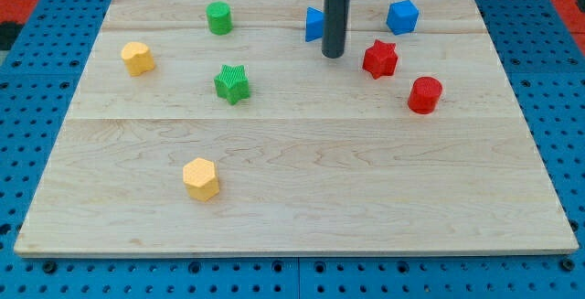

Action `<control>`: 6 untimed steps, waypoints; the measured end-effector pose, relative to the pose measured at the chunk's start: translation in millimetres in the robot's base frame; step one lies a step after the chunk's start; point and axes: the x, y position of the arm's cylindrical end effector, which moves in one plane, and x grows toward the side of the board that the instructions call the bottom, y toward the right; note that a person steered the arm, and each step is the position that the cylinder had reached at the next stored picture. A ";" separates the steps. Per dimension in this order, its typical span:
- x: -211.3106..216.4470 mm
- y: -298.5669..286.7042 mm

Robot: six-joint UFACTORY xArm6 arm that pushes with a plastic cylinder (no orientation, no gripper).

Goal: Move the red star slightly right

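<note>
Taking the wooden tabletop (302,198) from the view's left to its right: a yellow block (137,58) of rounded, heart-like shape sits at about ten o'clock, a yellow hexagon block (201,178) at about seven o'clock near the lower edge, a green cylinder (218,17) at about eleven o'clock and a green star (232,83) below it toward the middle. Next comes a blue triangle block (314,25), partly hidden behind the rod, then my tip (333,56), at about twelve o'clock. The end effector is only this plain rod, with nothing to spread or pinch; it holds nothing. The red star (379,58) lies just beside my tip on the view's right, at about one o'clock on the tabletop, with a narrow gap between them. Farther right are a blue cube (402,16) above it and a red cylinder (425,94) below and to the right. The star looks light, stiff and likely to slide easily on smooth wood; its points may make it turn if struck off-centre, so contact belongs on its left face, level with its middle. A short nudge should do, stopping short of the red cylinder.
</note>
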 end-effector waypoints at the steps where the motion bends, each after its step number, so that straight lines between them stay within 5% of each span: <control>1: 3.1 6.7; 6: 29.1 75.3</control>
